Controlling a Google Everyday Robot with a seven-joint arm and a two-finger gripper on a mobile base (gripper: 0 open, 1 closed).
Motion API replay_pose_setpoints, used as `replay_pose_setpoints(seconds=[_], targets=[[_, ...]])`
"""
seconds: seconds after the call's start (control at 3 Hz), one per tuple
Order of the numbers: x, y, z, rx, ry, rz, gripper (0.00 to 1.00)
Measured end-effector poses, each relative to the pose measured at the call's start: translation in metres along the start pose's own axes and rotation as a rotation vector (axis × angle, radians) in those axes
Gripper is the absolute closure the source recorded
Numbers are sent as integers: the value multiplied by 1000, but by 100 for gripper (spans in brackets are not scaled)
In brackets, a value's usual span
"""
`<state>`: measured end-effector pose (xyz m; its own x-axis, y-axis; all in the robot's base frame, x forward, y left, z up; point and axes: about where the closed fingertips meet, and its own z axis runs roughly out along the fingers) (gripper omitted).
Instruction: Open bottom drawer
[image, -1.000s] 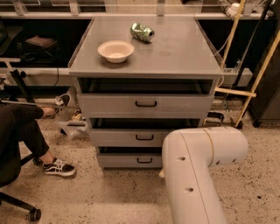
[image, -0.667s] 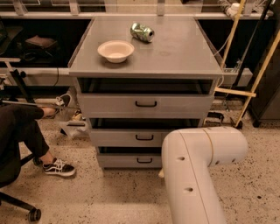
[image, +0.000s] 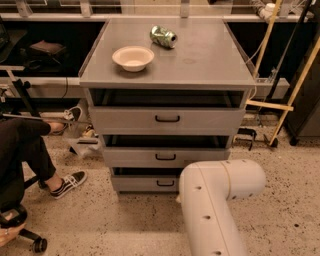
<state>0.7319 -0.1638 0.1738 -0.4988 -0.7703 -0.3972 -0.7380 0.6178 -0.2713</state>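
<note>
The grey three-drawer cabinet (image: 167, 70) stands in the middle of the camera view. The bottom drawer (image: 142, 183) is the lowest tier, with a small black bar handle (image: 165, 183) and a dark gap above its front. My white arm (image: 210, 200) rises from the bottom edge, and its elbow covers the drawer's right end. My gripper is not in view; it lies out of sight past the arm. The middle drawer (image: 165, 157) and the top drawer (image: 167, 119) sit above, each with a dark gap over it.
A cream bowl (image: 133, 57) and a crushed green can (image: 163, 36) lie on the cabinet top. A seated person's leg (image: 25, 145) and shoe (image: 67, 182) are at the left, with a chair wheel (image: 37, 245). Wooden poles (image: 295, 85) lean at the right.
My arm's elbow has shifted slightly down and to the left. The drawers, bowl and can have not moved.
</note>
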Motion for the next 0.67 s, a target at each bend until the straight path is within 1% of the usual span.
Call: replay_pose_setpoints(seconds=[0.33,0.67], targets=[[-20,-26,31,57,14,4,0],[-27,-39,35,84,7,11,0]])
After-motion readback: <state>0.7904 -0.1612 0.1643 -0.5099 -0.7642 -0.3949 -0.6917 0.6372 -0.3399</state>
